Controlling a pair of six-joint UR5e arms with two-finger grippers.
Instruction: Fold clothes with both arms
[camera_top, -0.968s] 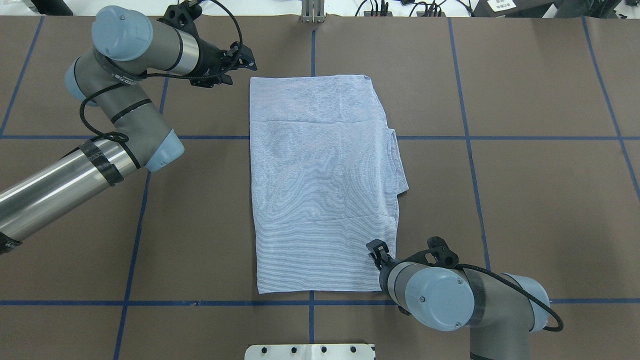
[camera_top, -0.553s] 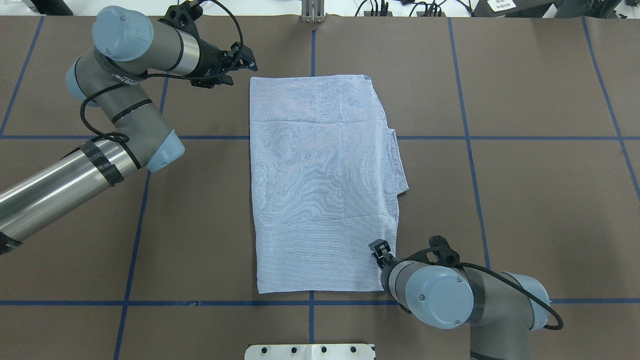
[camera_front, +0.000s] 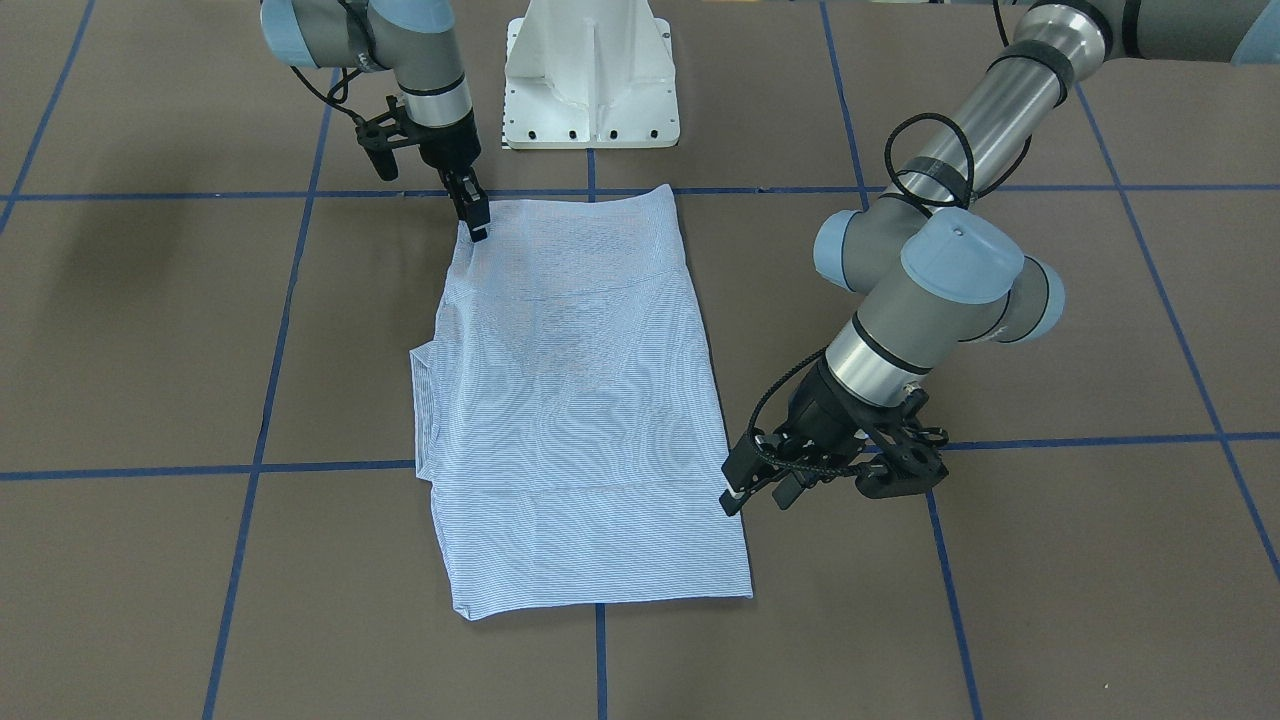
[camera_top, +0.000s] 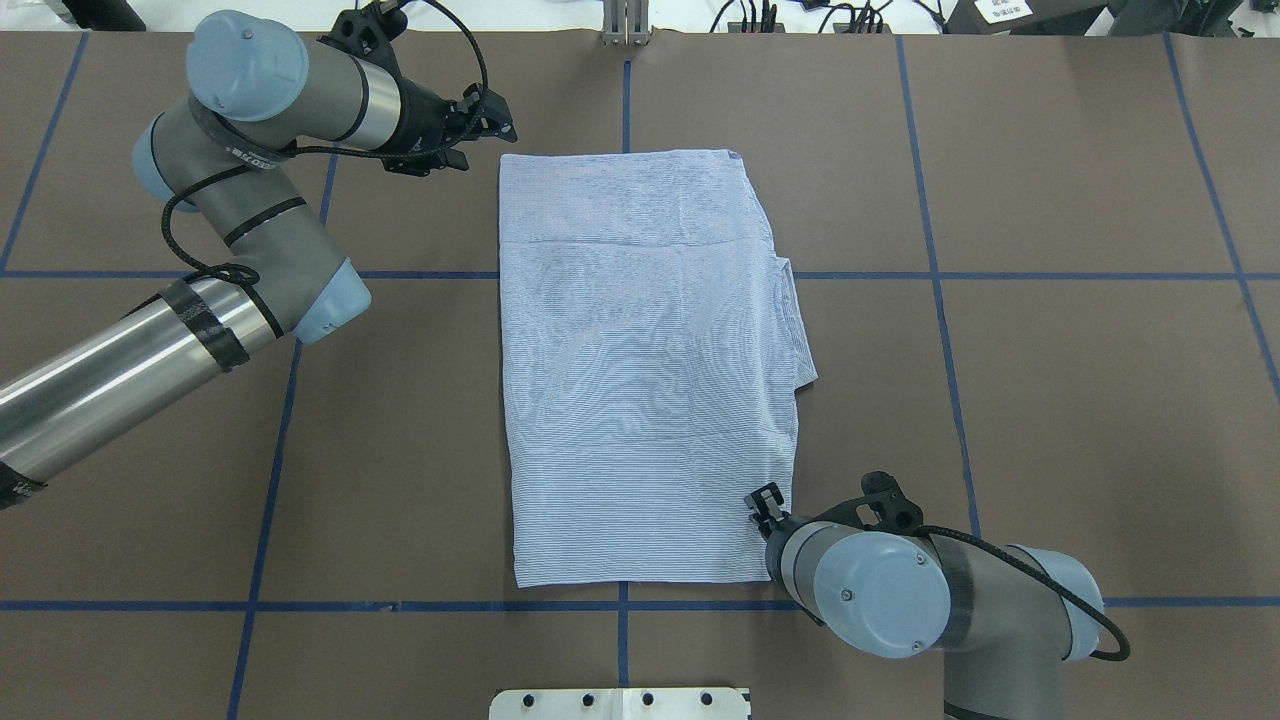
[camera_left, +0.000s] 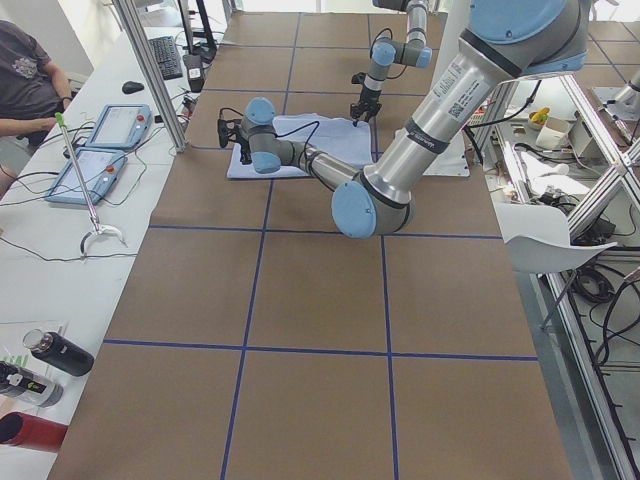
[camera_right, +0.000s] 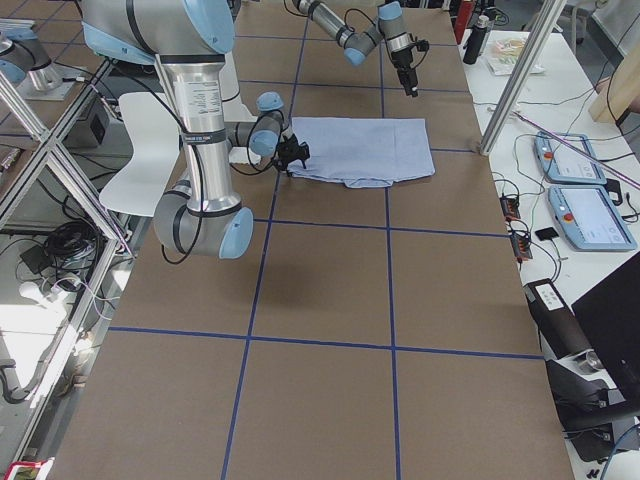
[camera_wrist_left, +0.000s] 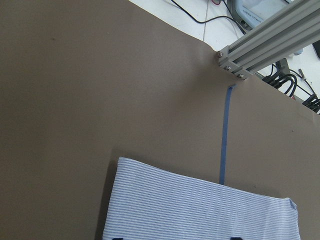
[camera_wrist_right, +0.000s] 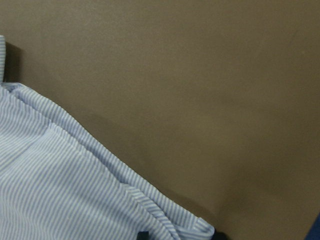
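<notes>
The light blue striped shirt lies flat on the brown table, folded into a tall rectangle. A folded-in part sticks out along its right edge in the overhead view. My left gripper hovers open just outside the shirt's far left corner, touching nothing. In the left wrist view that corner lies just ahead. My right gripper is at the shirt's near right edge, its fingers slightly apart, and holds nothing. The right wrist view shows the hem.
The white pedestal base stands at the robot's side of the table. An aluminium post rises at the far edge. Blue tape lines cross the brown surface. A side bench holds teach pendants and bottles, with a person beside it.
My right gripper has closed about halfway at the shirt's edge. The left gripper has stayed in place. The shirt has not moved.
</notes>
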